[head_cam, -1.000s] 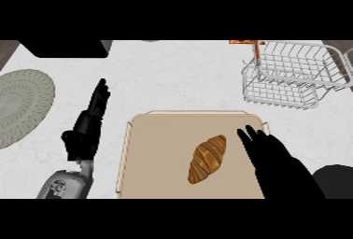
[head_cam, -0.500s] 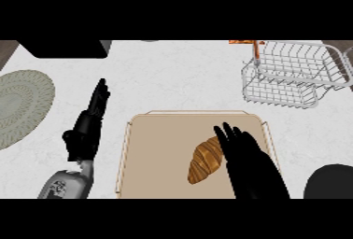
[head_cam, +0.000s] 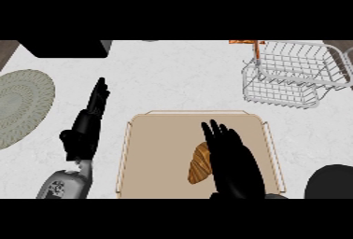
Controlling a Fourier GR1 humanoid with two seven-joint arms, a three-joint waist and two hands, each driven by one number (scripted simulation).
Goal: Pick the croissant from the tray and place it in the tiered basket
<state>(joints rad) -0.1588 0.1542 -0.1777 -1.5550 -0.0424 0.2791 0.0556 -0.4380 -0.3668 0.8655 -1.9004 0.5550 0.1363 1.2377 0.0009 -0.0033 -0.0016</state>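
A brown croissant (head_cam: 200, 163) lies lengthwise on the tan tray (head_cam: 155, 149) near the counter's front. My right hand (head_cam: 233, 161) is open with straight fingers, hovering over the croissant's right side and hiding part of it. To the left of the tray, my left hand (head_cam: 86, 128) rests open with its fingers pointing away from me. The white wire tiered basket (head_cam: 293, 74) stands at the back right, with nothing visible in it.
A round woven placemat (head_cam: 21, 109) lies at the left edge. A dark block (head_cam: 66, 48) sits at the back left. A black rounded object (head_cam: 332, 182) shows at the lower right, and something orange (head_cam: 247, 43) sits behind the basket.
My right hand has slid left across the tray, from its right side to over the croissant. The left hand and the croissant have not moved.
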